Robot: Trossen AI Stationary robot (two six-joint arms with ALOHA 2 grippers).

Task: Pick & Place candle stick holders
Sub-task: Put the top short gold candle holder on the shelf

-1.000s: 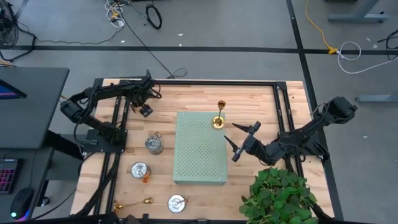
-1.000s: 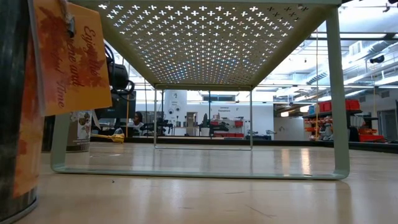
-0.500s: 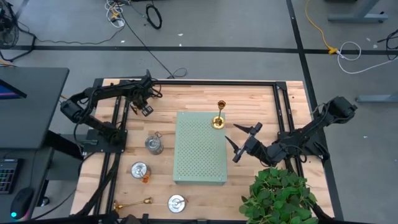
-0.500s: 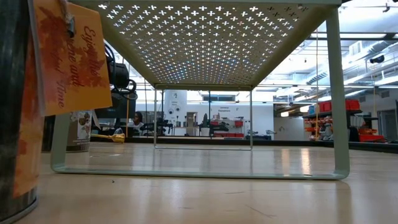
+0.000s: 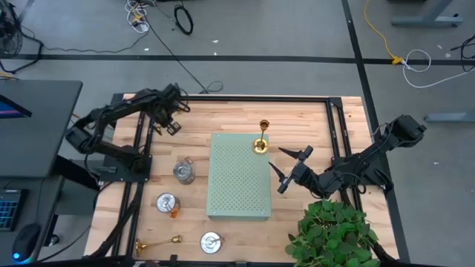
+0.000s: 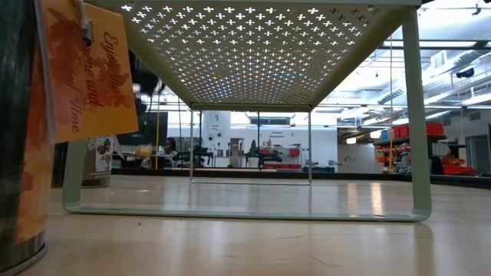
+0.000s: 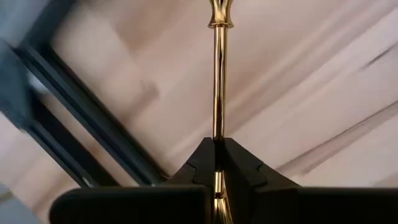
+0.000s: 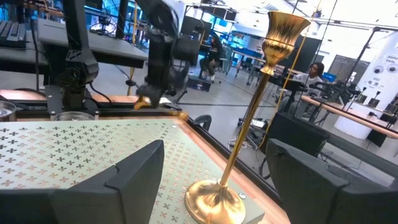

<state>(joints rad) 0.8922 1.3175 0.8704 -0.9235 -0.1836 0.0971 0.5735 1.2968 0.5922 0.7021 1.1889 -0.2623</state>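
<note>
Left tool [image 7: 216, 163] pinches a slender gold candle stick holder [image 7: 217, 93] above the desk's [image 5: 312, 119] far left corner.

Right tool [image 5: 291, 166], fingers spread, waits beside the green perforated board [image 5: 239, 176]; directly ahead of it, a tall gold holder [image 8: 245, 137] stands upright on the board's corner.

Left gripper [image 7: 216, 163] now clamped on a slender gold candlestick holder [image 7: 217, 93], fingers [image 7: 242, 168] pinched against its stem, arm drawn back toward the tabletop's [image 5: 223, 119] far left corner, holder lifted
</note>
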